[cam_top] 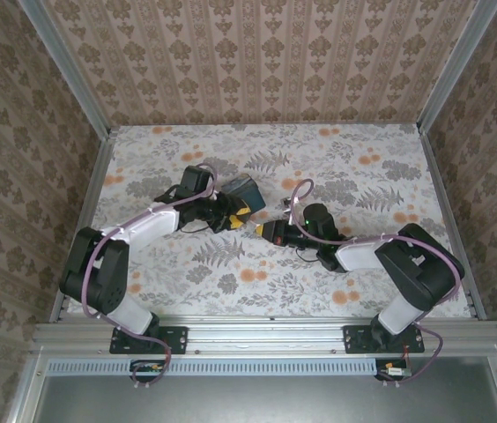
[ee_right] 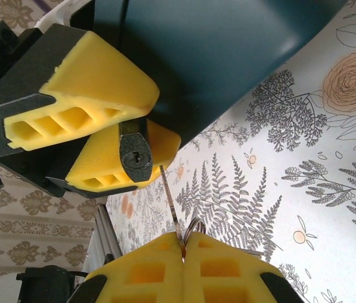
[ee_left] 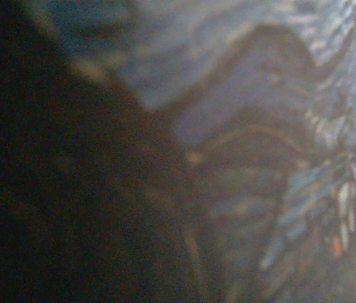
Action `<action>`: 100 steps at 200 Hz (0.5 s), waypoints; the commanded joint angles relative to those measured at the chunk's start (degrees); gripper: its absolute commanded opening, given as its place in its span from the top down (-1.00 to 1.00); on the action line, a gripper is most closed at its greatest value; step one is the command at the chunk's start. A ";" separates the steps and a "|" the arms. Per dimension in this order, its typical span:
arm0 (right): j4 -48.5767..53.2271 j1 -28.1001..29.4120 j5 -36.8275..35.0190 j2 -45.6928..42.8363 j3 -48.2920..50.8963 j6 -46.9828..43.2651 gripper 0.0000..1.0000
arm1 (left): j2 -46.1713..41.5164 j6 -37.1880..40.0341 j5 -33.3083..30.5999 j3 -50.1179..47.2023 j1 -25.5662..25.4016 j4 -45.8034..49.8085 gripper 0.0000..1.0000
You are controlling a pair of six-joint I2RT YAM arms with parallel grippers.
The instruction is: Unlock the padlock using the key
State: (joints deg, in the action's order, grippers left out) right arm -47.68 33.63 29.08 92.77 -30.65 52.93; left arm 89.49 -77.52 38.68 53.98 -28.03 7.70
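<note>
I noted the padlock: small, black, keyhole toward the camera, clamped in the left gripper. The key stood tilted, tip just beside the padlock, outside the keyhole.

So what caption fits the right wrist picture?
Right claw pinches a thin silver key, tip close beside the small black padlock held by the left claw.

My two robot arms: white, black and yellow

I see the left arm and the right arm as smooth white tubes with fat black joints, each on a flat black foot plate. A thin purple cable loops along each one. The left gripper and the right gripper have black bodies and soft yellow foam fingers with square holes in them.
</note>
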 commanded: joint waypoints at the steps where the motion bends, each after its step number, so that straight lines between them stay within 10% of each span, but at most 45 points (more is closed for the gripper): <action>1: -4.00 -0.25 -0.08 0.66 -0.56 0.24 1.00 | -1.61 -0.78 1.67 -0.33 0.38 -1.21 1.00; 100: -5.22 -0.24 0.28 -0.42 -0.06 -0.72 1.00 | -1.61 -0.81 1.25 -0.99 0.48 -1.29 1.00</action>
State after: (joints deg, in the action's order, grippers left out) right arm -50.13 33.63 29.08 92.97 -30.63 52.73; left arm 89.49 -77.62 38.63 53.63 -28.03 7.22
